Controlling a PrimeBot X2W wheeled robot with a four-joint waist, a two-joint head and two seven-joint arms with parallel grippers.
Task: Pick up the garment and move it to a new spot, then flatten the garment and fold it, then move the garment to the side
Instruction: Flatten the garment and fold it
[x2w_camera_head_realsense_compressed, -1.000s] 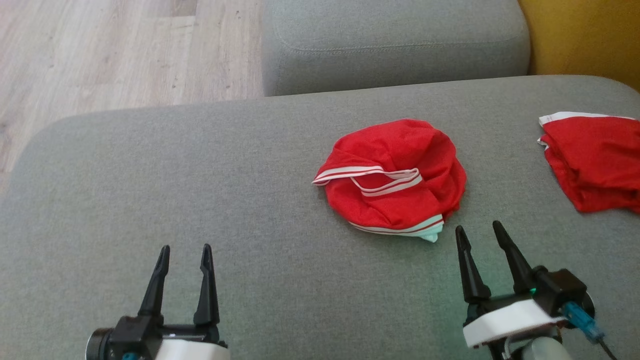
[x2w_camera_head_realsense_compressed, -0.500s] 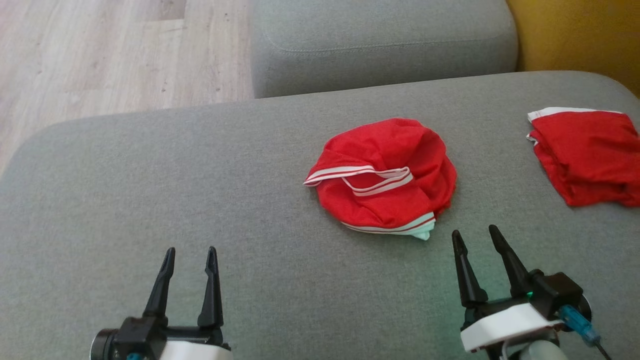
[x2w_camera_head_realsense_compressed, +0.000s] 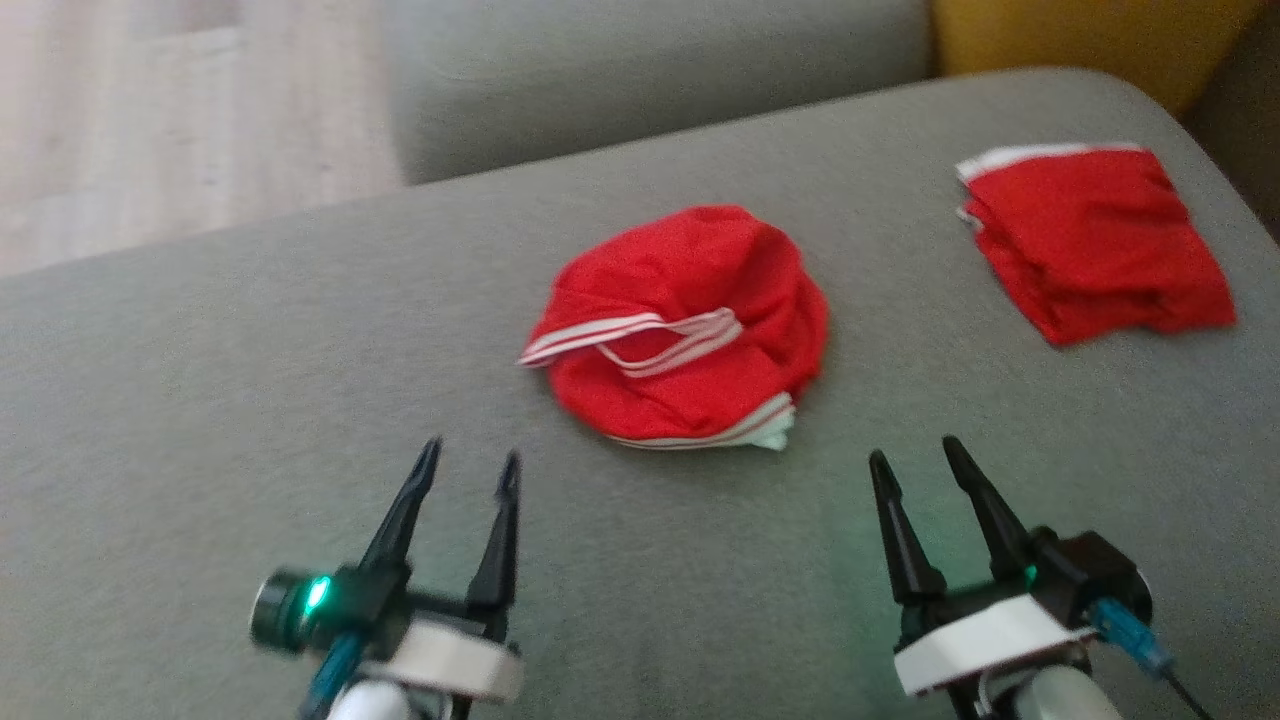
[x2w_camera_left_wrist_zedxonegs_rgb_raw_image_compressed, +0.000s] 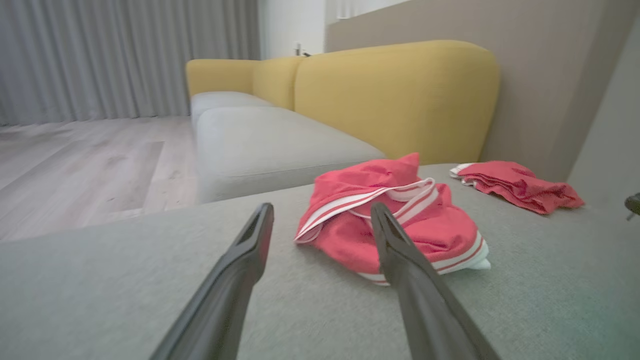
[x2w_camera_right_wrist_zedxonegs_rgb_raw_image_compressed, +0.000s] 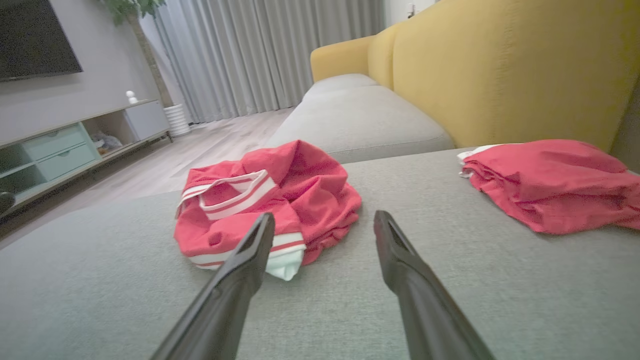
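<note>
Crumpled red fabric garment with white-striped trim (x2w_camera_head_realsense_compressed: 700, 290): looks soft, light, floppy, so prob pinch the striped hem (x2w_camera_head_realsense_compressed: 700, 437). Left gripper (x2w_camera_head_realsense_compressed: 472, 450) and right gripper (x2w_camera_head_realsense_compressed: 914, 448) jaws released, empty.

The garment (x2w_camera_head_realsense_compressed: 690, 320) lies on the cushion (x2w_camera_head_realsense_compressed: 200, 400), folded cloth (x2w_camera_head_realsense_compressed: 1090, 245) to its right.

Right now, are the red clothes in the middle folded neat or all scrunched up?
Scrunched up. The crumpled garment lies in a rounded heap on the grey cushion, its striped trim looping across the top.
</note>
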